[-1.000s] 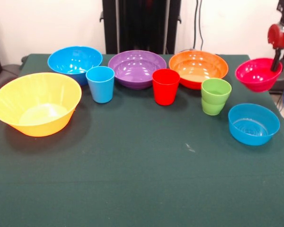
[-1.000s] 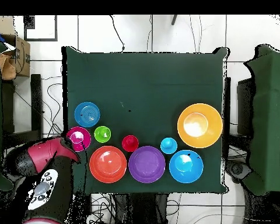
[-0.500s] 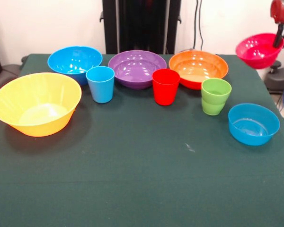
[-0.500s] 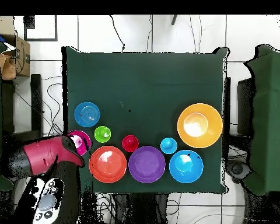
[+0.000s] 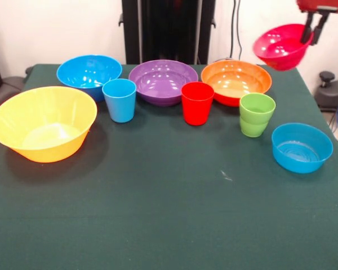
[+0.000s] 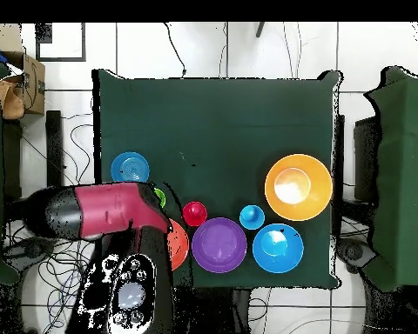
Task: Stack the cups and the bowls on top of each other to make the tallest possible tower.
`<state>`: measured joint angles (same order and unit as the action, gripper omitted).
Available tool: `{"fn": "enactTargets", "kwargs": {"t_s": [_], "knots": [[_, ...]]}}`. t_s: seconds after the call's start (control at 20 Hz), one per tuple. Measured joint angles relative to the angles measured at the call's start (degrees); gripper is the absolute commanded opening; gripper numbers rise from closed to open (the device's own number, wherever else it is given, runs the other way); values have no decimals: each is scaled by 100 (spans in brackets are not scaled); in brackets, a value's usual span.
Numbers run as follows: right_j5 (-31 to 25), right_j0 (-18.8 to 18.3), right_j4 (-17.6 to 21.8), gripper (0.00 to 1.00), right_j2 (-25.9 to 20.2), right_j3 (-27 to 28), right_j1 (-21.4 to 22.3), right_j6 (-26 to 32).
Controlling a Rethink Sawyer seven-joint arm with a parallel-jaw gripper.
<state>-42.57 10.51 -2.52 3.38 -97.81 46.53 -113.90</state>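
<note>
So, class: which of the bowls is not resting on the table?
The small magenta bowl: the tool holds it by its rim, tilted, in the air.

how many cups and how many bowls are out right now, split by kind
cups: 3 (light blue cup, red cup, green cup)
bowls: 6 (yellow-orange bowl, large blue bowl, purple bowl, red-orange bowl, small blue bowl, small magenta bowl held in the air by the gripper)
total: 9

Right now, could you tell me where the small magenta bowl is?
In the front view the small magenta bowl hangs tilted in the air at upper right, gripped at its rim by the claw, above the red-orange bowl.
</note>
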Motion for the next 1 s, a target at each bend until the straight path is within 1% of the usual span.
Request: {"fn": "enactTargets", "kwargs": {"t_s": [0.15,0.35,0.4,0.5,0.6,0.7,1.0], "knots": [[-170,-476,154,0,-157,153,2,13],[-383,-900,404,0,-321,389,-51,59],[-487,-1059,524,0,-397,510,-81,75],[-600,-1239,687,0,-495,692,-148,95],[-644,-1322,768,0,-546,794,-194,108],[-720,-1491,955,0,-678,1001,-297,153],[-767,-1778,1253,0,-969,1241,-458,317]]}}
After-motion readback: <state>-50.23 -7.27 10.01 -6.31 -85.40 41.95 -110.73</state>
